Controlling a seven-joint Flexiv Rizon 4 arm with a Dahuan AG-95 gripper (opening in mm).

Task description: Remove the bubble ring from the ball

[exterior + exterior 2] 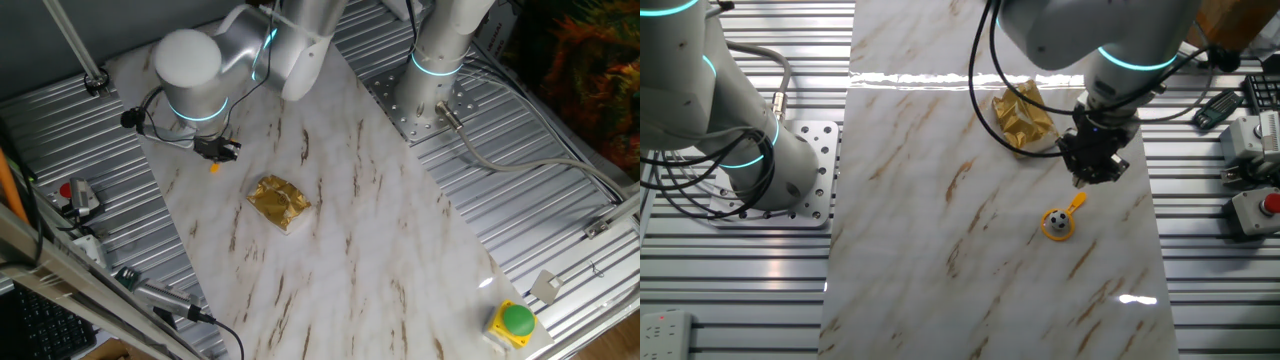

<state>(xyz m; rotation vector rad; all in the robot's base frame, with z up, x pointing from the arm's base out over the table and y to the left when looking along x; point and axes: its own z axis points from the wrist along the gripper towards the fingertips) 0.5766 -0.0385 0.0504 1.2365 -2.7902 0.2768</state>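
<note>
Right of frame centre in the other fixed view, the bubble ring encircles the ball. Just above, the gripper hovers, jaw state unclear. Best pinch the handle and lift straight up.

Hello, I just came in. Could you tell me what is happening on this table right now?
A robot arm is working over a marble-patterned table. Its gripper hangs just above the handle of a small orange bubble ring, which lies flat around a tiny black-and-white ball. The ring is not lifted yet, and whether the fingers touch the handle cannot be told. A crumpled gold foil packet lies nearby, apart from both.
</note>
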